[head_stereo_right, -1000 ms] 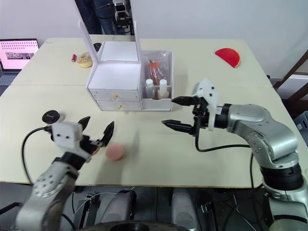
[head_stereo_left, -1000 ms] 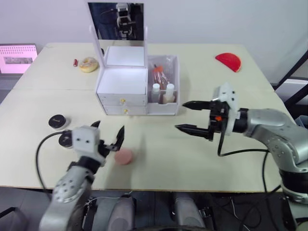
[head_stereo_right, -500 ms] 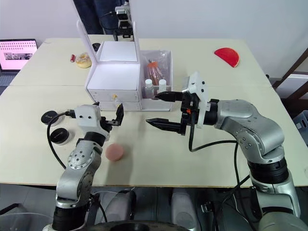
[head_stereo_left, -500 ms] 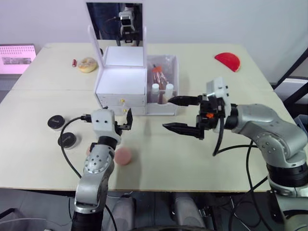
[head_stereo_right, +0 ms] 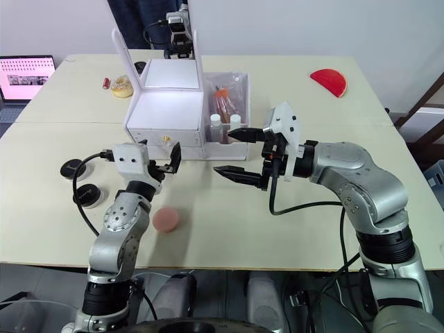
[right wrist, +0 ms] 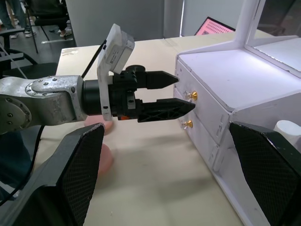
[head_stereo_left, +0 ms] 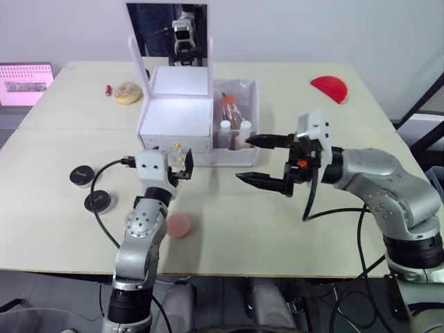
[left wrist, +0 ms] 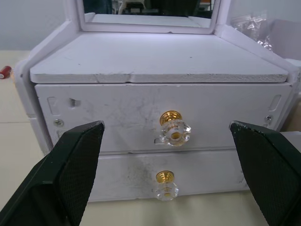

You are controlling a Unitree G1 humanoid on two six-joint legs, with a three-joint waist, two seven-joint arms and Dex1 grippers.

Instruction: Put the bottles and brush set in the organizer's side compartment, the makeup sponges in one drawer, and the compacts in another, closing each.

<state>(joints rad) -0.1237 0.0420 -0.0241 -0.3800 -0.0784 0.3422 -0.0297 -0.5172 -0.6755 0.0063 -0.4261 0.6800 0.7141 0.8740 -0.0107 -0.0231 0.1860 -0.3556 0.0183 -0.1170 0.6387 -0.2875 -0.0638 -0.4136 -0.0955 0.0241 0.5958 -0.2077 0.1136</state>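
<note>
Because both drawers are closed, the left end effector (head_stereo_right: 166, 161) faces the top knob (left wrist: 173, 130) spread wide (ready to pull); the right end effector (head_stereo_left: 258, 161) is spread too.

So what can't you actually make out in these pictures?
- Inside both drawers: shut fronts hide any contents in the left wrist view.
- Brush set in the side compartment: crinkled plastic wrap blurs its pieces in the eye views.
- Laptop screen: cut off by the picture's edge, content too small.
- Small red item beside the round beige thing: too small to name.
</note>
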